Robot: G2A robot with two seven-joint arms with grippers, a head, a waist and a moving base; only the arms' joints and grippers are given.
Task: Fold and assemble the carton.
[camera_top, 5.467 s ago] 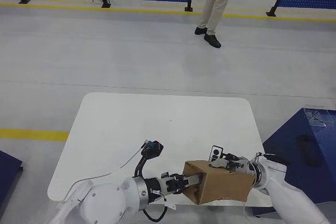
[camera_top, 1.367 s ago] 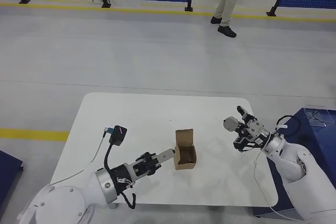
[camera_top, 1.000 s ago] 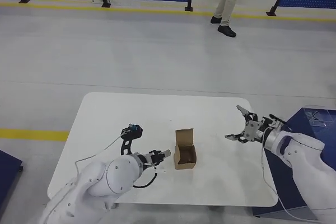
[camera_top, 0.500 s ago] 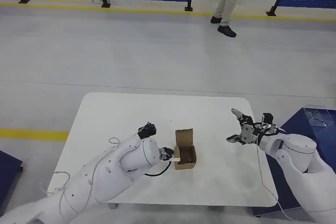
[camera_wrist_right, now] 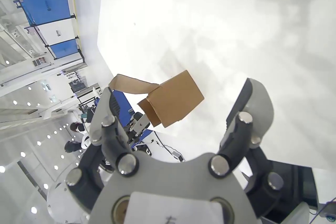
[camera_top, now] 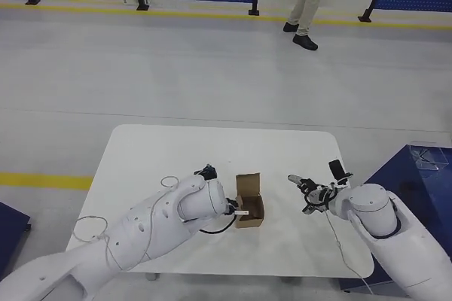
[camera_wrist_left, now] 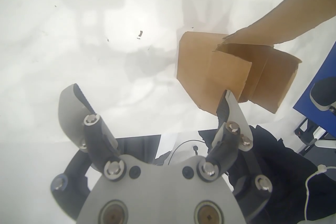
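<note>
- Sitting near the middle of the white table (camera_top: pixel 173 150), a small brown carton (camera_top: pixel 249 205) is seen.
- The carton is left open on top.
- One long flap (camera_top: pixel 247 183) is stood up on the far side of the carton.
- A shorter flap (camera_wrist_left: pixel 228 72) is bent across part of the opening, as seen from the left wrist.
- The left gripper (camera_wrist_left: pixel 149 95) is placed just beside the carton, on the robot's left side of it.
- Its fingers are spread wide apart, and nothing is held between them.
- One of these fingers (camera_wrist_left: pixel 232 109) is seen right up against the carton's side wall. Whether the wall is touched cannot be told.
- The right gripper (camera_wrist_right: pixel 179 89) is kept on the other side of the carton, over the table and apart from the box.
- Its fingers are spread wide too, and nothing is held by them.
- The carton is found between the two grippers, closer to the left one.
- The carton is not gripped by either gripper.
</note>
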